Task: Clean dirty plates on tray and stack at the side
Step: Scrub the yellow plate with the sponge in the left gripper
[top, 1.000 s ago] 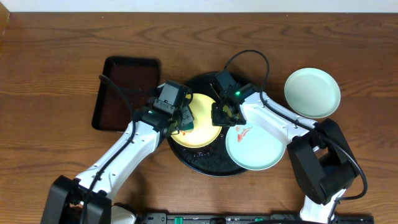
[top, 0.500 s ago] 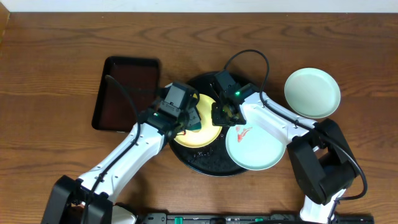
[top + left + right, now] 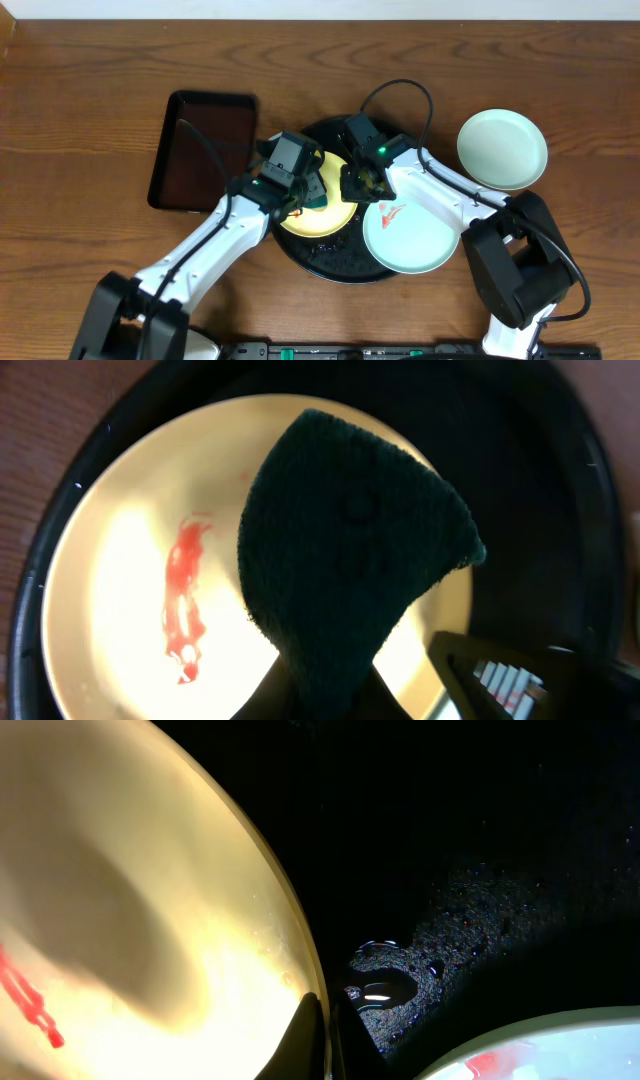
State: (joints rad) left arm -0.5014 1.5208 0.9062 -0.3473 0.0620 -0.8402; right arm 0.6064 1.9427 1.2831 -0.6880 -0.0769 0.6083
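**Figure: tabletop mid-task, seen from overhead and from both wrists.**

- **Brown wooden counter** (image 3: 90,100): carries everything below.
- **Large round black tray** (image 3: 330,268): raised rim and wet, speckled floor. It sits about midway between the counter's left and right edges.
- **Dark brown rectangular tray** (image 3: 200,140): lies just beside it, toward the left edge.
- **Shallow round mint-white plate** (image 3: 420,240): rests on the black tray's right side, toward the near edge. Its outer edge overhangs the rim, and it bears a small orange-red smear (image 3: 391,213).
- **Second mint-white plate** (image 3: 503,148): no mark can be seen on it. It lies on bare wood toward the right edge, apart from the black tray.
- **Shallow round pale yellow plate** (image 3: 312,222): lies inside the black tray, left of centre. The left wrist view shows a red streak (image 3: 185,600) on it.
- **Dark green folded cloth** (image 3: 350,550): hangs over the pale yellow plate. Whether it touches the plate cannot be told.
- **Left gripper** (image 3: 305,190): its jaws are closed on the cloth's lower end.
- **Right gripper** (image 3: 322,1020): its fingers are pinched almost together on the rim of the pale yellow plate, on the side facing the right edge.
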